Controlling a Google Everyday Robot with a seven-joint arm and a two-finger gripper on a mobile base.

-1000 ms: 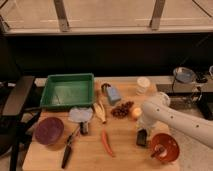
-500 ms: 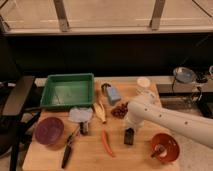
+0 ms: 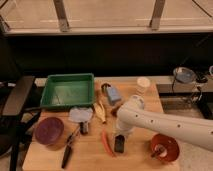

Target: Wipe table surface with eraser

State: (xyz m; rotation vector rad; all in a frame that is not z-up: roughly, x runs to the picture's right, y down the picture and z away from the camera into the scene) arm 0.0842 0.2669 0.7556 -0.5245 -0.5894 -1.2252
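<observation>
Eraser (image 3: 119,144): small black block, flat on table surface (image 3: 90,155), directly under gripper (image 3: 120,135).

From my station, the gripper (image 3: 121,134) was white, at six o'clock above the black eraser (image 3: 119,144); I saw a tan, grained table surface (image 3: 90,154), green tray (image 3: 67,90), orange carrot (image 3: 106,143).

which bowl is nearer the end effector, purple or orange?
The orange bowl, at the table's front right. The end effector sits over the eraser just left of it; the purple bowl is across the table, front left.
</observation>
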